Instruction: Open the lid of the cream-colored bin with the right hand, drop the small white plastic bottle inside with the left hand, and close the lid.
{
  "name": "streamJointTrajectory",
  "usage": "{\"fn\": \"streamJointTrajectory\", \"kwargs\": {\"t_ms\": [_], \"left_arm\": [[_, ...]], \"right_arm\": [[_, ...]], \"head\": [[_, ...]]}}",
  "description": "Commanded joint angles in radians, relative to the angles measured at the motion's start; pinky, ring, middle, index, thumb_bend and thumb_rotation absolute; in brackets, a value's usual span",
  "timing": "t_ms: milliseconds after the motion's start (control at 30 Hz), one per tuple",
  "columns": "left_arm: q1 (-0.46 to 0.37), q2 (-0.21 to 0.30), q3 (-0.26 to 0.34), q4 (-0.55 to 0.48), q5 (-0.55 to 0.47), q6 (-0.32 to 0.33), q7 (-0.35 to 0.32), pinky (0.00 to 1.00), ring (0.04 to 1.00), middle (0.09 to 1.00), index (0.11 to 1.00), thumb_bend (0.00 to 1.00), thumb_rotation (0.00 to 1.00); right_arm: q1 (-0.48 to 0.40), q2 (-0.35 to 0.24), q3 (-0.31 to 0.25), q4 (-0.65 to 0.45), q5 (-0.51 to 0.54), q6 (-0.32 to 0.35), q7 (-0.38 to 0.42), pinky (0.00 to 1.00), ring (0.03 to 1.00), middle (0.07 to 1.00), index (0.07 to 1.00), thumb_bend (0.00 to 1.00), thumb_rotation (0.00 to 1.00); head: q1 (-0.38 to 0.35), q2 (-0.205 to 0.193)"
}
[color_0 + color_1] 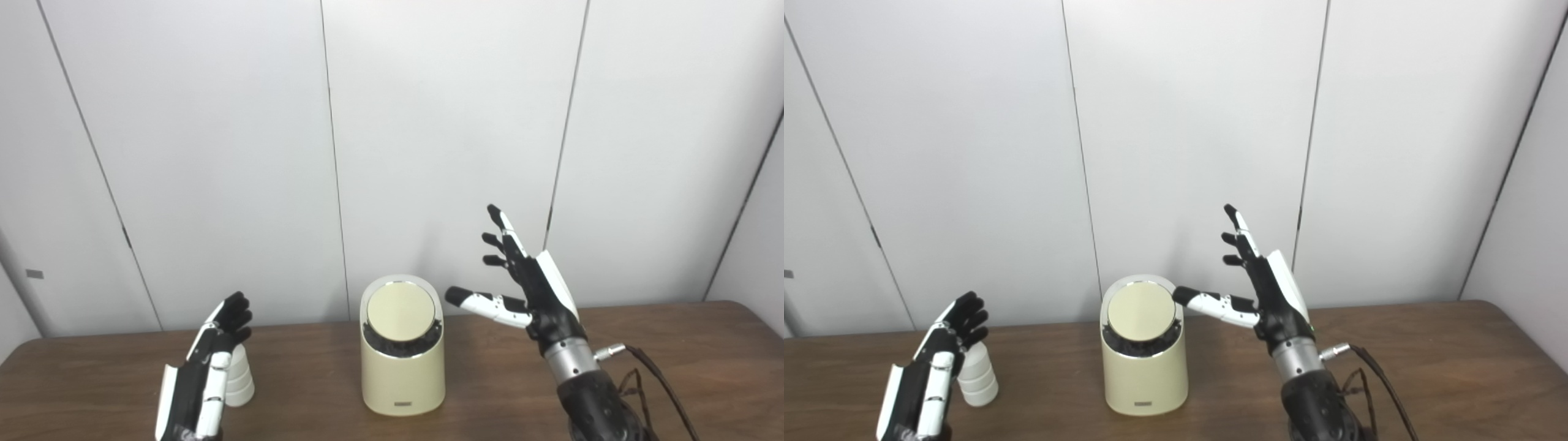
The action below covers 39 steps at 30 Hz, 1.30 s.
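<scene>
The cream-colored bin (402, 373) stands at the middle of the table, its round lid (400, 309) tilted toward me and down on the rim. My right hand (536, 288) is raised to the bin's right, open, with the thumb reaching toward the bin's upper right edge; I cannot tell if it touches. The small white ribbed plastic bottle (240, 380) stands upright at the left. My left hand (205, 367) is open right beside the bottle, fingers extended past its left side and partly hiding it, not closed on it.
The brown wooden table (686, 367) stretches left and right, with its right corner visible. White wall panels stand close behind the bin. A cable (655, 373) runs off my right wrist over the table.
</scene>
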Motion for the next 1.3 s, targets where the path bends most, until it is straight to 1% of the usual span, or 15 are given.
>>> {"fn": "streamJointTrajectory", "kwargs": {"t_ms": [0,33,67,100,167,233,333,400,600,700,833,1033,1267], "left_arm": [[-0.035,0.003,0.001,-0.044,0.017,-0.014,0.012,0.85,0.875,0.887,0.892,0.41,0.88],[-0.034,0.003,0.0,-0.045,0.017,-0.014,0.011,0.85,0.875,0.886,0.892,0.41,0.88],[-0.034,0.004,-0.001,-0.046,0.017,-0.013,0.01,0.86,0.878,0.889,0.894,0.41,0.89],[-0.033,0.004,-0.001,-0.048,0.016,-0.013,0.009,0.86,0.878,0.889,0.895,0.41,0.89],[-0.032,0.0,0.0,-0.052,0.013,-0.01,0.01,0.86,0.878,0.888,0.894,0.41,0.89],[-0.031,-0.003,0.0,-0.056,0.013,-0.008,0.012,0.86,0.877,0.886,0.89,0.4,0.88],[-0.031,-0.003,-0.002,-0.058,0.018,-0.009,0.011,0.86,0.877,0.889,0.894,0.4,0.88],[-0.031,-0.003,-0.003,-0.059,0.02,-0.01,0.011,0.86,0.877,0.89,0.894,0.4,0.89],[-0.031,-0.008,-0.005,-0.061,0.023,-0.01,0.014,0.85,0.872,0.883,0.884,0.41,0.87],[-0.029,-0.01,-0.004,-0.066,0.025,-0.005,0.016,0.85,0.872,0.886,0.886,0.41,0.88],[-0.03,-0.006,-0.004,-0.065,0.03,-0.009,0.014,0.84,0.871,0.885,0.887,0.4,0.88],[-0.029,-0.007,-0.005,-0.065,0.027,-0.007,0.012,0.85,0.873,0.885,0.887,0.41,0.88],[-0.027,-0.004,-0.007,-0.067,0.03,-0.002,0.008,0.85,0.876,0.888,0.89,0.41,0.87]], "right_arm": [[-0.058,-0.009,0.019,-0.003,-0.032,-0.019,-0.001,0.78,0.967,1.0,1.0,0.99,0.54],[-0.067,-0.013,0.033,0.011,-0.047,-0.024,-0.002,0.8,0.972,1.0,1.0,0.98,0.54],[-0.076,-0.016,0.046,0.027,-0.06,-0.033,-0.004,0.86,0.987,1.0,1.0,0.96,0.52],[-0.081,-0.018,0.054,0.037,-0.067,-0.04,-0.005,0.89,0.993,1.0,1.0,0.95,0.51],[-0.094,-0.017,0.07,0.069,-0.076,-0.06,-0.011,0.91,0.999,1.0,1.0,0.93,0.5],[-0.101,-0.013,0.08,0.086,-0.078,-0.062,-0.014,0.95,1.0,1.0,1.0,0.94,0.47],[-0.102,0.0,0.102,0.088,-0.112,-0.027,-0.012,0.94,1.0,1.0,1.0,0.93,0.45],[-0.101,0.009,0.113,0.088,-0.135,-0.007,-0.013,0.96,1.0,1.0,1.0,0.94,0.45],[-0.103,0.013,0.147,0.124,-0.222,-0.005,-0.039,1.0,1.0,1.0,1.0,0.97,0.44],[-0.105,0.015,0.151,0.135,-0.244,-0.003,-0.039,1.0,1.0,1.0,1.0,0.99,0.4],[-0.104,0.018,0.152,0.15,-0.26,-0.001,-0.036,1.0,1.0,1.0,1.0,0.99,0.38],[-0.099,0.026,0.154,0.167,-0.283,0.01,-0.043,1.0,1.0,1.0,1.0,0.92,0.37],[-0.108,0.026,0.155,0.194,-0.312,0.021,-0.057,1.0,1.0,1.0,1.0,0.77,0.43]], "head": [[0.001,0.0],[0.004,0.0],[0.004,0.001],[0.004,0.001],[0.006,0.003],[0.008,0.005],[0.013,0.006],[0.015,0.007],[0.019,0.012],[0.021,0.015],[0.019,0.016],[0.017,0.018],[0.019,0.018]]}}
